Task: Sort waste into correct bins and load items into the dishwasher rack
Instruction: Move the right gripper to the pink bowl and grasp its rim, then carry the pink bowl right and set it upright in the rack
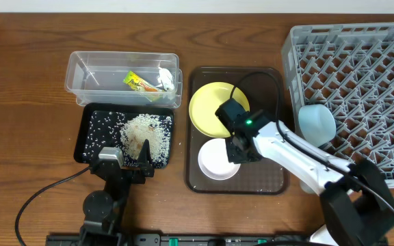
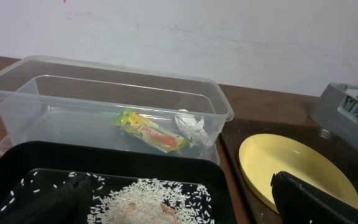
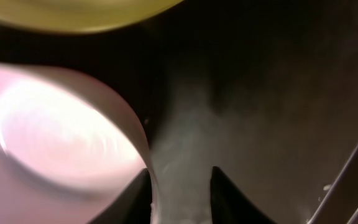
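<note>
My right gripper point(image 1: 238, 152) point(image 3: 180, 186) straddles the right rim of the white bowl point(image 1: 214, 162) point(image 3: 55, 124), one finger inside and one outside, closing on the wall. The bowl sits on the brown serving tray below the yellow plate point(image 1: 207, 106) point(image 2: 291, 162) point(image 3: 73, 15). The light blue bowl point(image 1: 317, 123) lies in the grey rack point(image 1: 361, 68) point(image 2: 347, 109). The clear tub point(image 1: 74, 65) point(image 2: 104, 68) holds the snack wrapper point(image 1: 137, 82) point(image 2: 151, 130) and crumpled paper point(image 1: 166, 78) point(image 2: 191, 127). My left gripper point(image 1: 125, 158) point(image 2: 179, 208) is open and empty over the front of the black tray point(image 1: 91, 119) point(image 2: 104, 155), above the rice point(image 1: 146, 130) point(image 2: 148, 196).
The brown serving tray point(image 1: 269, 181) point(image 3: 278, 93) lies between the black tray and the rack. The right arm's cable arcs over the yellow plate. The rack fills the right side of the table.
</note>
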`<move>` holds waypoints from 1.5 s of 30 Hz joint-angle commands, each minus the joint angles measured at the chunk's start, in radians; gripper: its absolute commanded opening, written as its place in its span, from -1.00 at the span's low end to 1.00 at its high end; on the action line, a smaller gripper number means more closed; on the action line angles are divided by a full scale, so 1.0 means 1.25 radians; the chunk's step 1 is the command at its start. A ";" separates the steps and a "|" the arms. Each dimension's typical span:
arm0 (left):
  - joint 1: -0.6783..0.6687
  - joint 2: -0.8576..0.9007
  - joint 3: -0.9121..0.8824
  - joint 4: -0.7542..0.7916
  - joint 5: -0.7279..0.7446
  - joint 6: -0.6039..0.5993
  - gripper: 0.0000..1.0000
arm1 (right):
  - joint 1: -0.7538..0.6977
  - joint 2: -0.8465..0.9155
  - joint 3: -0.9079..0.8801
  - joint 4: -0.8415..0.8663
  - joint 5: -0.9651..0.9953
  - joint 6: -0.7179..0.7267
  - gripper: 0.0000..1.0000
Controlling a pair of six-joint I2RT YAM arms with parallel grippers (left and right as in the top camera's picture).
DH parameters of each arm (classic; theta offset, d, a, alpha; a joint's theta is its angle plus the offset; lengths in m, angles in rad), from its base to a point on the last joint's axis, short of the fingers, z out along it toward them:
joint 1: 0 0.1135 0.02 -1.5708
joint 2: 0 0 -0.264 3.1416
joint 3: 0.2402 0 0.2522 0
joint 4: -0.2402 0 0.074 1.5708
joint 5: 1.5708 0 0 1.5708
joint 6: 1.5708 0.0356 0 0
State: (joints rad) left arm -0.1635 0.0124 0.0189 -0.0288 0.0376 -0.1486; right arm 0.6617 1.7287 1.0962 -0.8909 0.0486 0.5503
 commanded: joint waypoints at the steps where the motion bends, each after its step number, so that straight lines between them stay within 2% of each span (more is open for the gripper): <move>1: 0.005 -0.002 -0.012 -0.033 -0.022 0.014 0.88 | 0.008 0.016 -0.001 0.024 -0.015 0.009 -0.59; 5: 0.005 -0.002 -0.012 -0.033 -0.022 0.014 0.87 | 0.027 0.040 -0.001 0.049 -0.049 0.008 -0.70; 7: 0.005 -0.002 -0.012 -0.033 -0.022 0.014 0.87 | 0.036 0.048 -0.001 0.042 -0.048 0.008 -0.93; 8: 0.005 -0.002 -0.012 -0.033 -0.022 0.014 0.87 | 0.036 0.048 -0.001 0.038 -0.045 0.008 -0.97; 14: 0.005 -0.002 -0.012 -0.033 -0.022 0.014 0.88 | 0.016 -0.038 0.013 -0.026 0.067 0.008 -0.97; 18: 0.005 -0.002 -0.012 -0.033 -0.022 0.014 0.87 | -0.011 -0.171 0.024 -0.064 0.269 0.008 -0.97; 20: 0.005 -0.002 -0.012 -0.033 -0.022 0.014 0.87 | -0.027 -0.244 0.024 -0.053 0.422 0.008 -0.97; 25: 0.005 -0.001 -0.012 -0.033 -0.022 0.014 0.87 | -0.063 -0.360 0.023 0.034 0.774 0.008 -0.98; 29: 0.005 -0.001 -0.012 -0.033 -0.022 0.014 0.87 | -0.119 -0.378 0.023 0.114 0.920 0.007 -0.97; 35: 0.005 -0.001 -0.012 -0.033 -0.022 0.014 0.87 | -0.277 -0.322 0.023 0.193 0.934 0.000 -0.97; 40: 0.005 -0.001 -0.012 -0.033 -0.022 0.014 0.87 | -0.407 -0.233 0.023 0.271 0.932 -0.084 -0.97; 45: 0.005 -0.001 -0.012 -0.033 -0.022 0.014 0.87 | -0.450 -0.148 0.023 0.299 0.865 -0.101 -0.97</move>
State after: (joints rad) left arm -0.1635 0.0124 0.0189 -0.0292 0.0376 -0.1486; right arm 0.1112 1.5082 1.1137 -0.5282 1.1507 0.4610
